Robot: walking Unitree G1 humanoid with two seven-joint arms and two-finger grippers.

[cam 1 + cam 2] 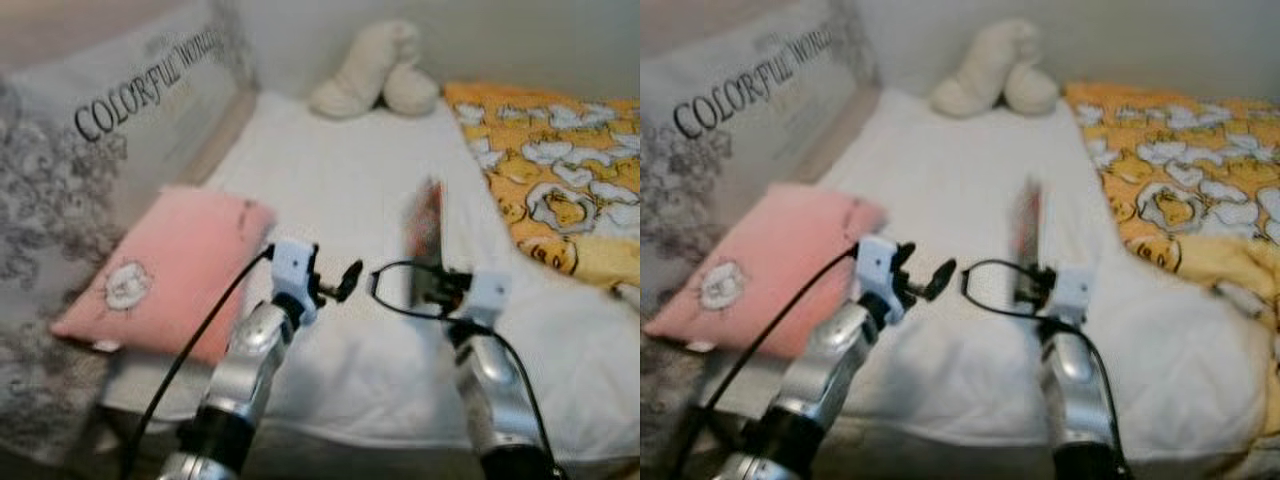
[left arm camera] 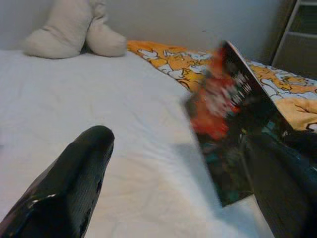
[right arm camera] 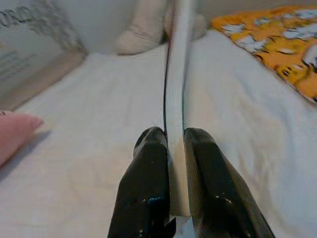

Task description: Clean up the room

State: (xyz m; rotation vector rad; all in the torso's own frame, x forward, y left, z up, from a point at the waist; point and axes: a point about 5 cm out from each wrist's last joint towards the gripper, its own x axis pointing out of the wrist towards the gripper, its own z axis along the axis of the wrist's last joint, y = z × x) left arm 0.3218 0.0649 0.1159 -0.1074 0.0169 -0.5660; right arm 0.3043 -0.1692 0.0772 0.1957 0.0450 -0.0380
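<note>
Left eye view: right gripper (image 1: pixel 437 285) holds a thin book (image 1: pixel 425 235) upright above the white bed (image 1: pixel 330 180), near its front edge; pink pillow (image 1: pixel 165 270) at the left edge.
Left wrist view: left gripper (image 2: pixel 188 173) spread apart, empty.
Right wrist view: fingers (image 3: pixel 148 183) clamp the book's edge; light, stiff, probably glossy, best gripped near the spine.

white bed (image 1: pixel 340 190) carries a pink pillow (image 1: pixel 165 270), cream plush (image 1: pixel 375 70) and orange duck blanket (image 1: pixel 560 190)
</note>
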